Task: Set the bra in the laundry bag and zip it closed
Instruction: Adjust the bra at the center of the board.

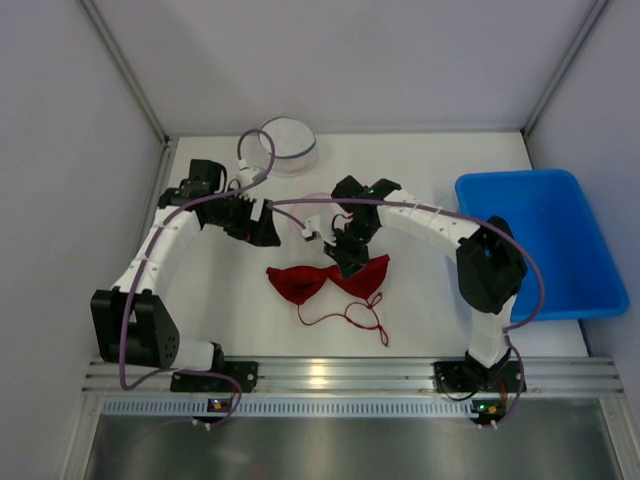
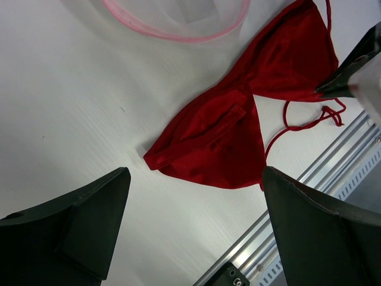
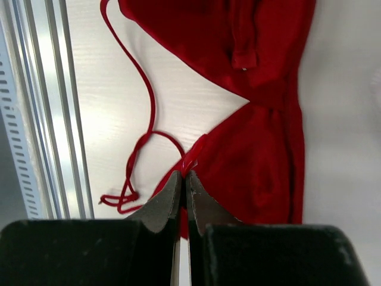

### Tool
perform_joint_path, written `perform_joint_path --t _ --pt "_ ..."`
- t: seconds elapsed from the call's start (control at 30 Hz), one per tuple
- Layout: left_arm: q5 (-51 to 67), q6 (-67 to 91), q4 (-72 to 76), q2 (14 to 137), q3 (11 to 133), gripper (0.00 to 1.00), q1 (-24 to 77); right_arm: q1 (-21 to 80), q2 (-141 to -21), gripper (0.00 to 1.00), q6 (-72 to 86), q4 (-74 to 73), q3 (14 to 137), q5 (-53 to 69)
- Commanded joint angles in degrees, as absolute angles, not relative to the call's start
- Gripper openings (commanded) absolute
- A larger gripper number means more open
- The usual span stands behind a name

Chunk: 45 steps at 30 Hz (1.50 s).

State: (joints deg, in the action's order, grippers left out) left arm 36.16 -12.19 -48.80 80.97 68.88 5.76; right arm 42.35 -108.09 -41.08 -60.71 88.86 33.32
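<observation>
The red bra (image 1: 300, 282) lies flat on the white table in the middle, its thin strings trailing toward the near edge. My right gripper (image 1: 350, 262) is shut on the edge of the bra's right cup; in the right wrist view the fingertips (image 3: 185, 176) pinch a red band of the bra (image 3: 262, 155). My left gripper (image 1: 262, 228) is open and empty, hovering just left of the bra; the left wrist view shows the bra (image 2: 220, 137) beyond the wide-apart fingers (image 2: 89, 208). The white mesh laundry bag (image 1: 288, 145) sits at the back, its pink rim (image 2: 178, 33) beyond the bra.
A blue bin (image 1: 540, 240) stands at the right of the table. An aluminium rail (image 1: 330, 375) runs along the near edge, close to the bra's strings (image 3: 149, 107). White walls enclose the left, back and right sides.
</observation>
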Motion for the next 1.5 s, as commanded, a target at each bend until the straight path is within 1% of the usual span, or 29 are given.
perform_joint_path --t 0.0,0.13,0.2,0.27,0.33,0.37,0.43,0.47,0.6,0.67,0.73,0.8,0.87,0.9,0.93,0.97,1.03,1.07,1.1,1.13,1.17,1.2,1.23,1.27,1.3,1.33,1.37,1.43,1.47 --pt "37.4 -14.6 -47.1 76.4 67.3 0.98 5.8 43.9 -109.7 0.01 -37.3 -56.0 87.3 36.6" --pt "37.5 -16.2 -47.1 74.9 66.3 0.98 5.8 44.1 -111.5 0.04 -36.1 -54.0 86.2 36.9" --pt "37.5 -17.2 -47.1 74.5 66.0 0.98 5.9 44.2 -112.0 0.11 -35.8 -53.7 86.0 37.2" --pt "37.6 -18.3 -47.1 73.8 65.5 0.98 5.9 44.5 -112.9 0.23 -35.4 -53.4 85.6 37.4" --pt "37.5 -19.1 -47.1 73.0 65.0 0.98 5.9 44.6 -113.3 0.30 -35.2 -53.3 85.4 37.4" --pt "37.2 -19.2 -47.1 72.1 65.0 0.98 5.9 44.6 -113.2 0.36 -35.0 -53.3 85.4 37.4" --pt "36.3 -18.8 -47.1 70.6 65.0 0.98 5.8 44.6 -112.8 0.41 -34.9 -53.7 85.6 37.4" --pt "36.6 -18.9 -47.1 68.1 64.8 0.98 5.7 44.6 -112.3 0.49 -34.7 -53.8 85.8 37.5" --pt "38.4 -17.8 -45.6 60.0 63.0 0.98 5.6 44.4 -109.6 0.57 -33.6 -53.4 87.4 38.6" --pt "37.9 -16.6 -45.1 58.2 62.4 0.98 5.6 43.4 -108.6 0.64 -32.1 -53.4 88.6 39.6" --pt "38.0 -16.5 -45.2 56.6 61.9 0.98 5.6 42.5 -106.6 0.68 -30.5 -53.1 90.4 41.7" --pt "39.1 -16.8 -45.3 55.4 60.3 0.98 5.6 40.5 -103.9 0.79 -29.5 -52.7 91.7 43.2" --pt "42.5 -19.0 -46.3 55.1 59.5 0.94 5.7 37.9 -101.7 0.86 -28.4 -51.7 91.8 44.6" --pt "43.2 -19.9 -46.9 55.2 59.4 0.91 6.0 37.0 -99.4 0.87 -28.1 -51.3 91.4 44.8" --pt "42.9 -20.9 -47.3 56.2 59.4 0.85 6.7 35.9 -98.2 0.87 -27.5 -51.1 91.1 45.2" --pt "41.8 -21.4 -47.7 56.8 59.4 0.83 9.7 33.1 -97.1 0.87 -27.2 -50.8 90.6 45.7" --pt "36.0 -23.6 -47.7 58.0 59.0 0.78 15.3 29.5 -93.8 0.88 -25.9 -50.3 88.2 48.1" --pt "35.1 -24.7 -47.6 58.6 58.6 0.77 22.2 26.0 -92.7 0.88 -25.7 -50.2 87.3 48.5" --pt "34.9 -25.2 -47.6 59.4 58.4 0.74 23.8 24.4 -90.8 0.87 -25.4 -50.3 85.3 49.3" --pt "34.1 -25.8 -47.6 62.1 58.6 0.66 24.9 22.4 -89.9 0.86 -25.1 -50.4 84.2 49.7" --pt "33.1 -26.6 -47.8 63.4 58.8 0.62 27.8 19.1 -88.9 0.86 -24.7 -50.5 83.0 50.2" --pt "31.7 -27.9 -47.7 64.5 59.1 0.60 30.0 17.5 -86.9 0.86 -23.7 -50.5 80.2 51.1" --pt "26.8 -30.7 -47.8 65.6 59.3 0.58 33.3 15.7 -85.9 0.85 -23.3 -50.2 78.7 51.7" --pt "24.4 -32.2 -47.7 67.4 59.5 0.57 40.6 12.3 -85.0 0.85 -23.0 -49.9 77.3 52.1" --pt "21.1 -35.0 -47.8 68.8 59.8 0.56 44.3 10.8 -83.0 0.85 -22.5 -49.7 74.6 52.6" --pt "20.4 -35.5 -47.6 70.1 60.0 0.55 47.8 9.3 -82.0 0.84 -22.5 -49.7 73.5 52.4" --pt "20.3 -35.9 -47.6 73.4 60.9 0.54 53.4 6.9 -81.0 0.84 -22.5 -49.7 72.4 52.4" --pt "21.0 -36.2 -47.3 77.1 62.2 0.53 59.2 4.1 -78.7 0.83 -23.6 -51.1 70.5 51.2" --pt "21.1 -36.2 -46.9 80.9 63.7 0.50 60.8 3.5 -77.7 0.83 -24.1 -51.8 69.6 49.5"
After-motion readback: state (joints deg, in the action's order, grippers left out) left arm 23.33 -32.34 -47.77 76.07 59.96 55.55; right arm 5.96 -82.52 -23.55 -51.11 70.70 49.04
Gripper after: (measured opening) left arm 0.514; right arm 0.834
